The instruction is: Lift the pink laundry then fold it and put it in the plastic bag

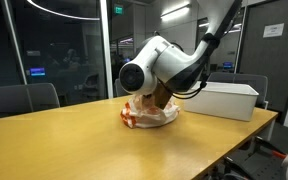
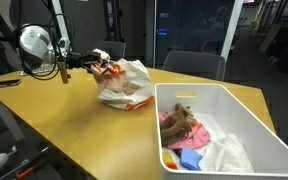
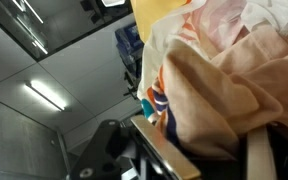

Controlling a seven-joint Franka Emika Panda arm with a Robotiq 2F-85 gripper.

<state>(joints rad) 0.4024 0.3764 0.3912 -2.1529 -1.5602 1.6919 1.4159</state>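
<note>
A white plastic bag with orange print (image 2: 126, 86) lies on the wooden table (image 2: 74, 125); it also shows in an exterior view (image 1: 150, 116). My gripper (image 2: 101, 68) is at the bag's top edge, shut on the pink laundry. In the wrist view the peach-pink cloth (image 3: 219, 100) fills the gap between my gripper's fingers (image 3: 206, 150), with the bag's film bunched around it. In an exterior view my arm's wrist (image 1: 149, 70) hides the gripper.
A white plastic bin (image 2: 216, 92) stands beside the bag and holds a tan stuffed animal and pink and white (image 2: 189, 135) cloths. The bin also shows in an exterior view (image 1: 224, 100). Office chairs (image 1: 24, 98) stand behind the table, near glass walls.
</note>
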